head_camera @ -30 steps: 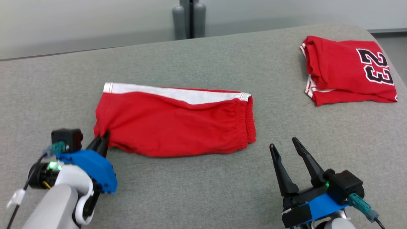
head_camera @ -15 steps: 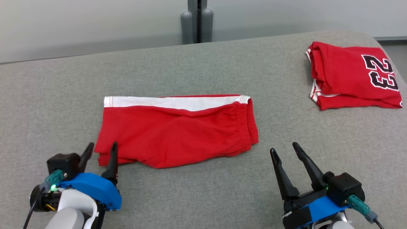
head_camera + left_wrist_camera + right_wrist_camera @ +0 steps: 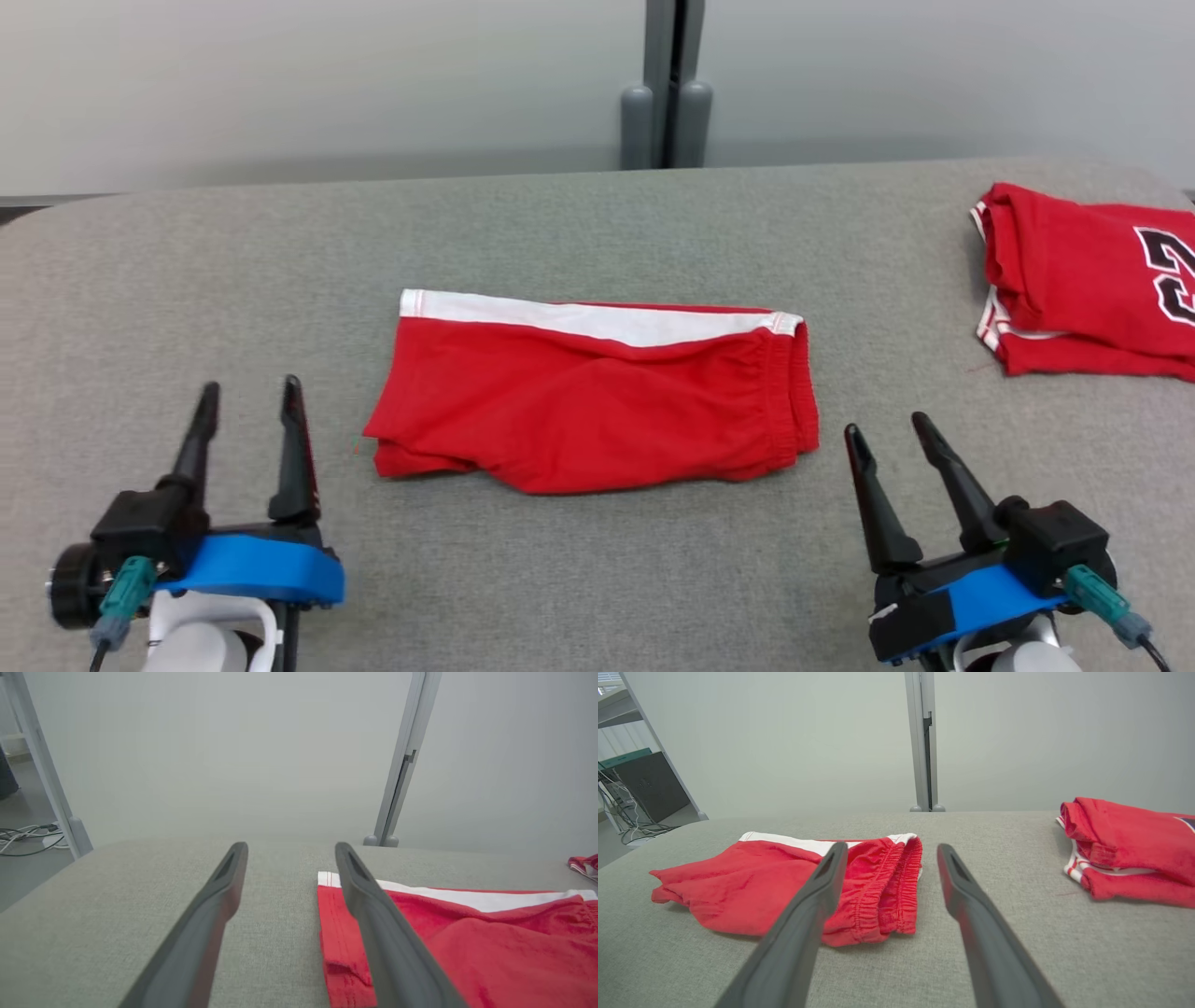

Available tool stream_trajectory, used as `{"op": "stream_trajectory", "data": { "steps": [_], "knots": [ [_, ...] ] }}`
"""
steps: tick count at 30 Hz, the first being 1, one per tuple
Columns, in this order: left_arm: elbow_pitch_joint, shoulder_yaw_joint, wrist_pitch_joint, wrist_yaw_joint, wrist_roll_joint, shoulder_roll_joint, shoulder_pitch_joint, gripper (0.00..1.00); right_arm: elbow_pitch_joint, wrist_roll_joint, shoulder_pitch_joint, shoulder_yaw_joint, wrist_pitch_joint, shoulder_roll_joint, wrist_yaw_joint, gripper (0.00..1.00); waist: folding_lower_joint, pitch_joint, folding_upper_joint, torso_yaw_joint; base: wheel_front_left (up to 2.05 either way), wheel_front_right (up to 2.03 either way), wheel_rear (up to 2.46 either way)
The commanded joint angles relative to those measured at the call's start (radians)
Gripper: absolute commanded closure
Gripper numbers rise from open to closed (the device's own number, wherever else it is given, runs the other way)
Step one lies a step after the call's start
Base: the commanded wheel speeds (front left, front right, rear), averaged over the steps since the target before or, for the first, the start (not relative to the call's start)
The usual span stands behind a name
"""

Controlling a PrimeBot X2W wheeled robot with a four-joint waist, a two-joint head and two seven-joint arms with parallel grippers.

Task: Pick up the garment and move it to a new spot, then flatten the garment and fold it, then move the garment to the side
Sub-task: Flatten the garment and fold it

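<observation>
Fingers of left gripper (image 3: 251, 385) and right gripper (image 3: 885, 425) wide apart, empty, flanking folded red shorts (image 3: 597, 411) on grey bench (image 3: 597, 233).

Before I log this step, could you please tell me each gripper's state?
Left gripper: open, holding nothing.
Right gripper: open, holding nothing.

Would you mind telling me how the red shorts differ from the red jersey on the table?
The shorts lie in the middle, the jersey at the far right. The shorts carry a broad white band, the jersey a black number. Both are red and folded.
</observation>
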Motion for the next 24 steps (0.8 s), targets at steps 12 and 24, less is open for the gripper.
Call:
{"op": "stream_trajectory", "data": {
  "steps": [12,24],
  "knots": [
    [-0.124,0.159,-0.005,-0.014,0.232,-0.078,0.215,0.00,0.022,-0.009,0.066,-0.056,-0.009,-0.009,0.000,0.00,0.0000,-0.077,0.0001,0.048,0.00,0.00,0.00],
    [-0.096,0.206,-0.005,-0.056,0.304,-0.098,0.291,0.00,0.028,-0.014,0.141,-0.097,0.008,0.011,0.000,0.00,0.0000,-0.131,0.0001,0.060,0.00,0.00,0.00]
  ]
}}
